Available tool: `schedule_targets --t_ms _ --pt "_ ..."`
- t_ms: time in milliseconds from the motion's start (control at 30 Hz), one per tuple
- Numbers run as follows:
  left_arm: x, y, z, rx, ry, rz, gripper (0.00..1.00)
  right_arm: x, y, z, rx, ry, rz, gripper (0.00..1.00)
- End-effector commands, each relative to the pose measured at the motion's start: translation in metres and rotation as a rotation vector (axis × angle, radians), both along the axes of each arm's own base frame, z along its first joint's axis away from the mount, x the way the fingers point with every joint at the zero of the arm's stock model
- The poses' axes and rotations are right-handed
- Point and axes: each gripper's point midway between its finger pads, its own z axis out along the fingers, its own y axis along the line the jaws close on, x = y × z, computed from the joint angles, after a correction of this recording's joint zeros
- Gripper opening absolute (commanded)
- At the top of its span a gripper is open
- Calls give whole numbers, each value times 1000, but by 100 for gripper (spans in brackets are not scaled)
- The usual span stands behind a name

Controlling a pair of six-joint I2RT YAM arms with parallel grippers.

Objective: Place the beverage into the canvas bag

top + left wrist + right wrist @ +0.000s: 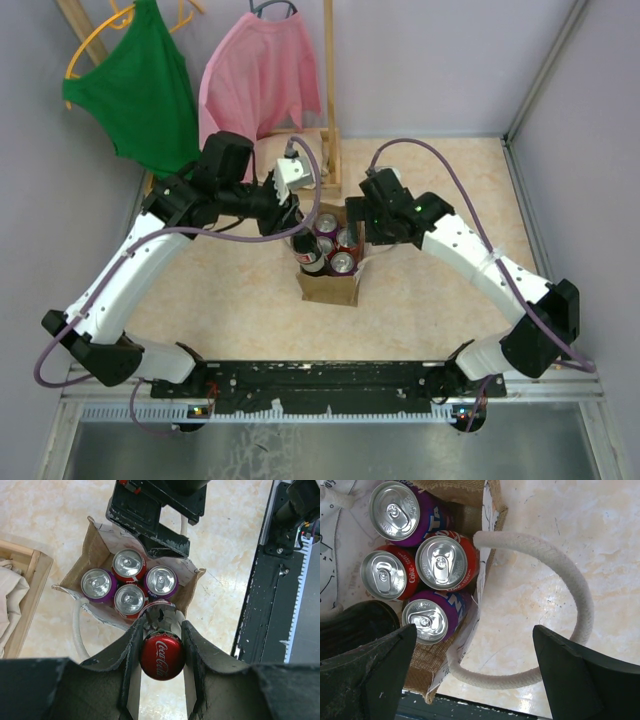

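Left tool (161,630) grips cola bottle (161,657) at canvas bag (92,545) edge.

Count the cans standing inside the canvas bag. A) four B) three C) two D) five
A: the left wrist view shows two red cans and two purple cans in the canvas bag; the left gripper holds a bottle, not a can.

My left arm (130,270) bends inward, left gripper (160,630) clamped on a bottle (161,656). Right arm (480,262) bends inward, right gripper (474,635) fingers spread wide.
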Motion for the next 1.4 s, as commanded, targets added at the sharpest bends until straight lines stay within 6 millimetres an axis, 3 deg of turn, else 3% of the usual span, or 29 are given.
schedule_targets --t_ms 0,933,1367 --pt "-4 2 21 -31 -94 -24 0 6 1 16 41 -53 -19 99" --pt "3 -31 -58 22 -8 -77 0 0 -8 16 43 -59 -39 99" --pt "-9 -34 -103 91 54 -109 0 -3 -14 14 37 -56 -48 99"
